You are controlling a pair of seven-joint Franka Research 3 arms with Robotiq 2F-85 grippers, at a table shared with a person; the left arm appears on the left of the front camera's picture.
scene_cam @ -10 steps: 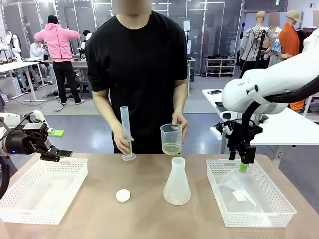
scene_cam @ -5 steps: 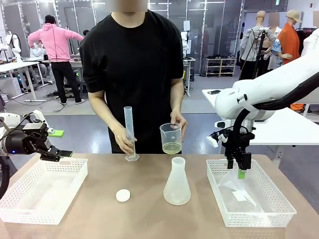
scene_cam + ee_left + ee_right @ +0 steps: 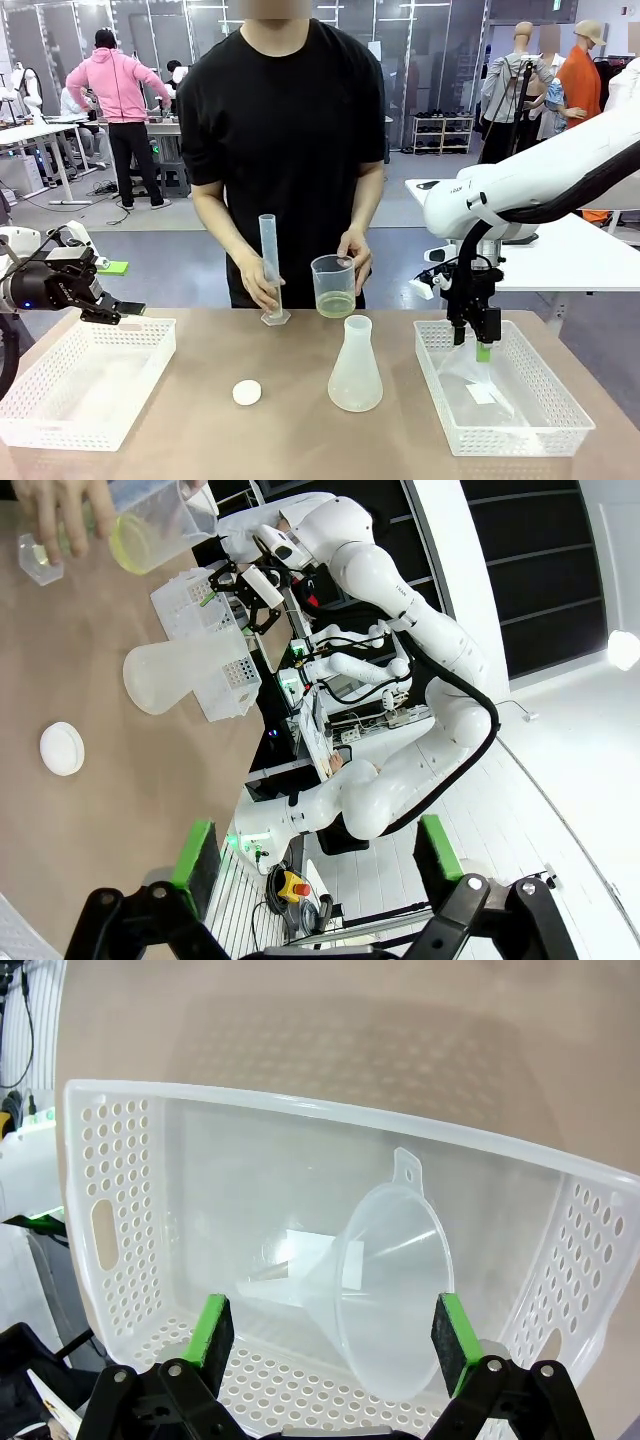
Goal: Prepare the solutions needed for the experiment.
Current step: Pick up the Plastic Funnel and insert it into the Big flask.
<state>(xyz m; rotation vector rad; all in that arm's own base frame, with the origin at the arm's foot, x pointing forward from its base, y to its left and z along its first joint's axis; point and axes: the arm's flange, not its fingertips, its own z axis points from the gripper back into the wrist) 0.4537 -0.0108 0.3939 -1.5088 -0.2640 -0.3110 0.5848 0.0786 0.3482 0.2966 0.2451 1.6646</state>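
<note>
The solutions are a little pale yellow liquid [image 3: 335, 304] in a frosted beaker [image 3: 334, 280] that the person holds just above the table's far edge. The person's other hand steadies a tall graduated cylinder [image 3: 270, 262] standing on the table. An empty conical flask [image 3: 355, 366] stands mid-table. My right gripper [image 3: 478, 340] hangs open over the right basket [image 3: 545, 432], its green pads either side of a clear funnel [image 3: 385, 1295] lying below it. My left gripper [image 3: 112, 308] is open at the far corner of the left basket [image 3: 60, 432]. The left wrist view shows the beaker [image 3: 150, 525] and flask [image 3: 165, 675].
A small white round cap [image 3: 247, 392] lies on the tan table left of the flask. A white label patch [image 3: 482, 394] lies in the right basket beside the funnel. Bare table lies between the two baskets, in front of the flask.
The person shifted the cylinder slightly to the right and the beaker slightly left and lower. My right gripper moved down into the basket. The left arm stayed still.
</note>
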